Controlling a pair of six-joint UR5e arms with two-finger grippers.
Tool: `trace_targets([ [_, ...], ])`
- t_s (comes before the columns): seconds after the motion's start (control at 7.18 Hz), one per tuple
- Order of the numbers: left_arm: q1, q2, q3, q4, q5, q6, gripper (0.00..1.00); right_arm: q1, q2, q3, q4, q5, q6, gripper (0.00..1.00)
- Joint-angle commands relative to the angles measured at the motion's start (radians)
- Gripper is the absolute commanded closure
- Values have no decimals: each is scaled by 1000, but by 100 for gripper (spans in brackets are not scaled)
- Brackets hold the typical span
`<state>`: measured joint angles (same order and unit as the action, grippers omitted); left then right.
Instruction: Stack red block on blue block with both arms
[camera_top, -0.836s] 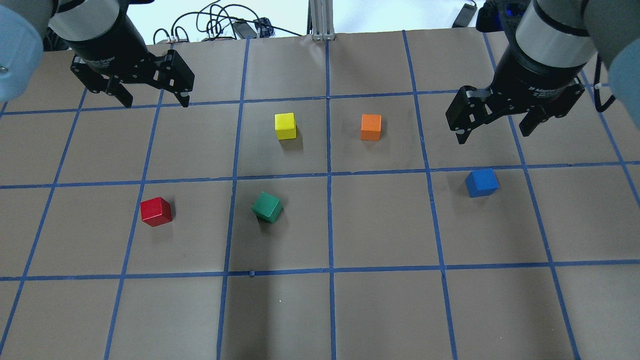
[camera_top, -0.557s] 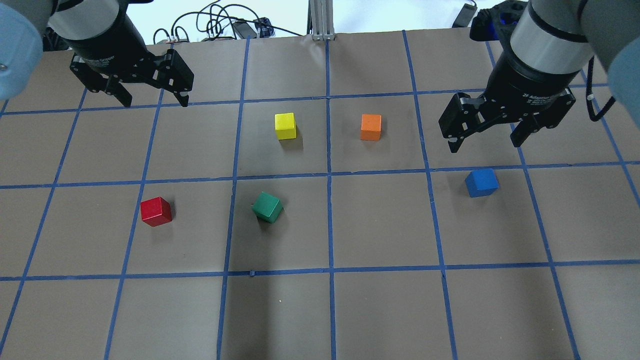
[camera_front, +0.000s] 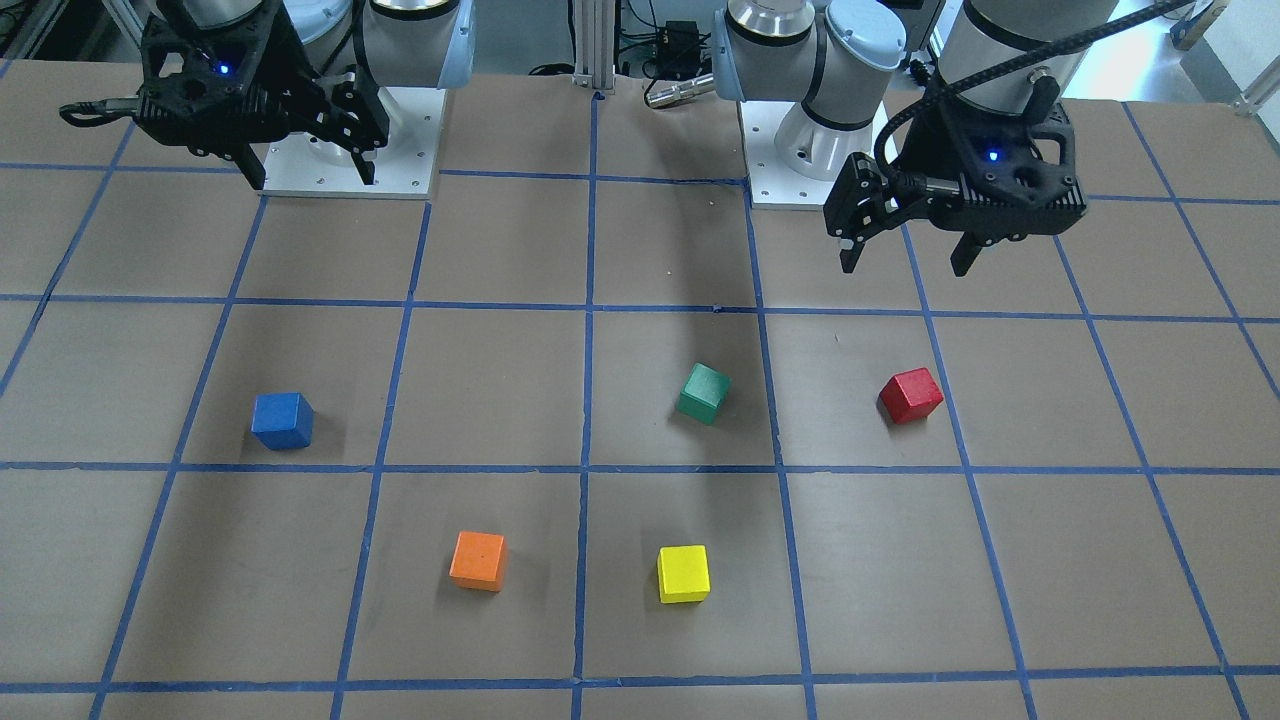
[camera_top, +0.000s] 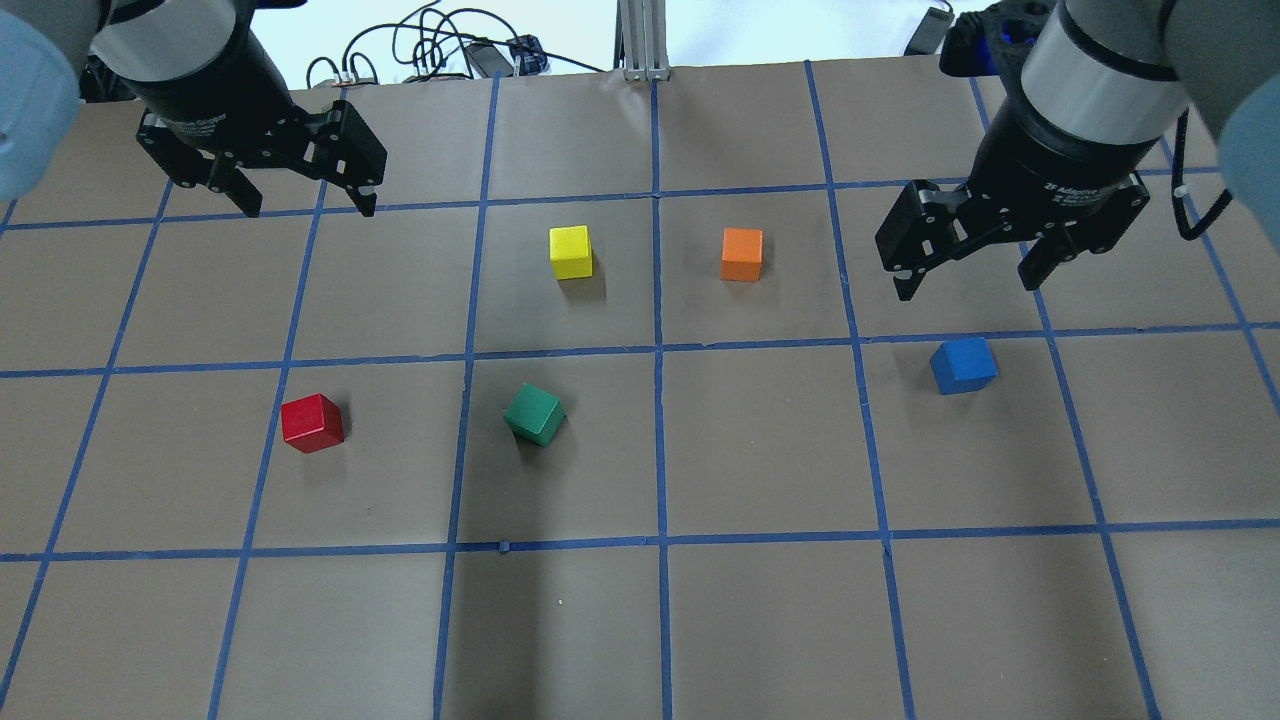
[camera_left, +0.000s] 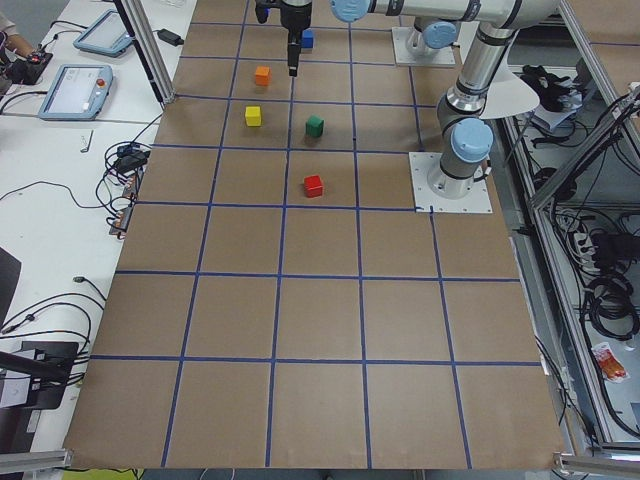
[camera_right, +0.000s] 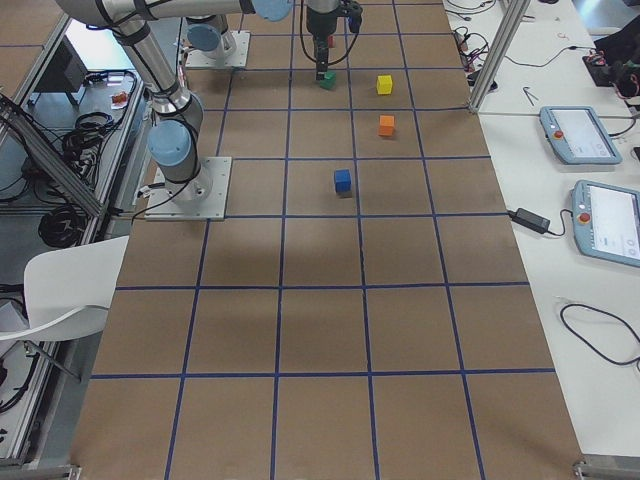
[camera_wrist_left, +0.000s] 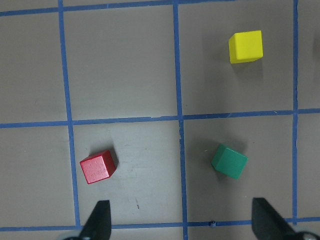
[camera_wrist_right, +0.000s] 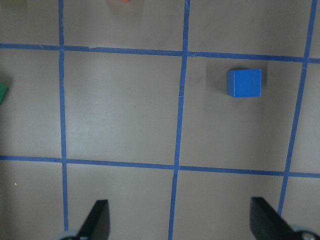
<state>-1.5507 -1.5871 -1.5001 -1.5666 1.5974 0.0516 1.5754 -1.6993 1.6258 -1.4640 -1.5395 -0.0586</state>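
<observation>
Both near tape lines (camera_top: 658, 348), well apart: red block (camera_top: 312, 422), blue block (camera_top: 964, 365).

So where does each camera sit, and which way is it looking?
Front: across the table, facing the robot; shows left gripper, right gripper.
Overhead: behind the robot, looking down; both grippers.
Left side: table's end, looking along; left arm nearest.
Right side: opposite end; right arm nearest.
Left wrist: down at red block; own fingers.
Right wrist: down at blue block; own fingers.
Shared: front and overhead both show five blocks.
</observation>
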Motion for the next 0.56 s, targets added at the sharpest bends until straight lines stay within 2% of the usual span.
trace_targets([
  [0.0,6,-17,9,-1,1,1,0,-2,1,0,-25,1,-1,0],
  [0.14,15,-7,-11,-13,2,5,0,0,1,5,-83,1,-3,0],
  [0.42,104,-2,-43,-35,1,8,0,-2,3,29,-91,-7,0,0],
])
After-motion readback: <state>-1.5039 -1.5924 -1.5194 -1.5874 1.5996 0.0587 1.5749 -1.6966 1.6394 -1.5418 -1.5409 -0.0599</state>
